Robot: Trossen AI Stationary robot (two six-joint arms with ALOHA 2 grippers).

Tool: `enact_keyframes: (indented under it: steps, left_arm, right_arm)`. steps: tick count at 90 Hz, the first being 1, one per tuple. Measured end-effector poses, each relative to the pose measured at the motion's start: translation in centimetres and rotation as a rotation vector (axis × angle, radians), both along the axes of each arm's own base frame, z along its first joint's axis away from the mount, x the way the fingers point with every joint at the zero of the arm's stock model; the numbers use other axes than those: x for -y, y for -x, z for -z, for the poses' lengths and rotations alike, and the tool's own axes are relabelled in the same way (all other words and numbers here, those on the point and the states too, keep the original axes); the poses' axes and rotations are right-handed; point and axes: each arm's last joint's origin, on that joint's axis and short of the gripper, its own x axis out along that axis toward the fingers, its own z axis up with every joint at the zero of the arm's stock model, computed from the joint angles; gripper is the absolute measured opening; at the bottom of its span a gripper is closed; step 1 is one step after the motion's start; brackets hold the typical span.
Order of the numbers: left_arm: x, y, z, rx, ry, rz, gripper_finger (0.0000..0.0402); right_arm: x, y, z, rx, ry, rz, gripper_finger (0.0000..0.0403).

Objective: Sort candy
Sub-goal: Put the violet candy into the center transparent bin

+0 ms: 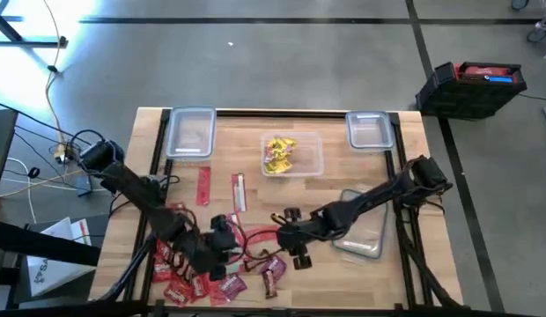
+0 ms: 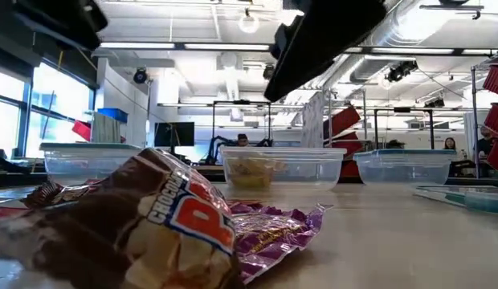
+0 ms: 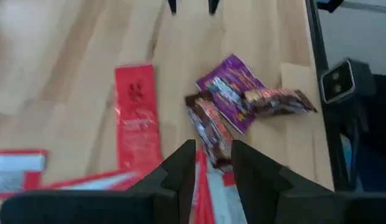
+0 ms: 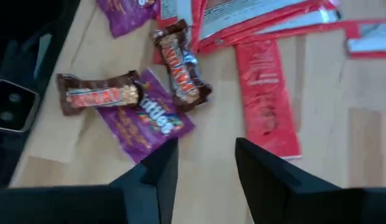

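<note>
Candy pile (image 1: 211, 269): lying loose at the bench's front edge, left of centre; red packets, purple packets and brown bars overlapping.
Two brown bars (image 4: 179, 61): lying beside each other, one resting partly on a purple packet (image 4: 143, 122), the other (image 4: 99, 93) touching that packet's edge.
Long red packets (image 1: 202, 187): lying flat and apart from the pile, toward the bench's middle; a second one (image 1: 239, 192) sitting just beside the first.
Yellow candy (image 1: 279, 155): sitting inside the clear middle container (image 1: 313, 158) near the bench's back.
Empty-looking clear containers: standing at back left (image 1: 190, 132) and back right (image 1: 370, 129); a flat clear lid (image 1: 361, 231) lying under the right arm.
Left end effector (image 3: 213, 163): hovering over the pile above one brown bar, fingers (image 3: 180, 165) parted narrowly, gripping nothing.
Right end effector (image 4: 204, 163): hanging near the purple packet and bars, fingers (image 4: 258, 165) spread open, holding nothing.
Bench (image 1: 405, 273): pale wooden boards, black rails running along both sides.
Off the bench: a dark crate (image 1: 471, 88) sitting on the floor.
</note>
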Motion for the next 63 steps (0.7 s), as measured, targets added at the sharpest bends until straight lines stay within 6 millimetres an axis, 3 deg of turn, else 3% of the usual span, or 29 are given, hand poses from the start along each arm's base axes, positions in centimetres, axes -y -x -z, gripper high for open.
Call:
enact_keyframes:
  steps: [13,34,50,63]
  left_arm:
    - [1.3,0.3,1.1,-0.006,0.031,-0.030,0.0087]
    - [3.4,1.5,2.1,-0.038,0.126,-0.040,0.0087]
    - [4.7,2.9,2.1,-0.011,0.149,-0.048,0.0087]
    - [5.4,4.0,2.0,0.038,0.137,-0.066,0.0087]
  right_arm:
    - [-3.0,0.9,0.0,0.048,-0.017,-0.001,0.0130]
    - [-7.2,1.4,2.4,0.146,0.002,0.028,0.0130]
    - [-8.1,1.1,4.3,0.173,0.014,0.091,0.0133]
    - [-8.1,0.8,5.3,0.174,0.035,0.128,0.0158]
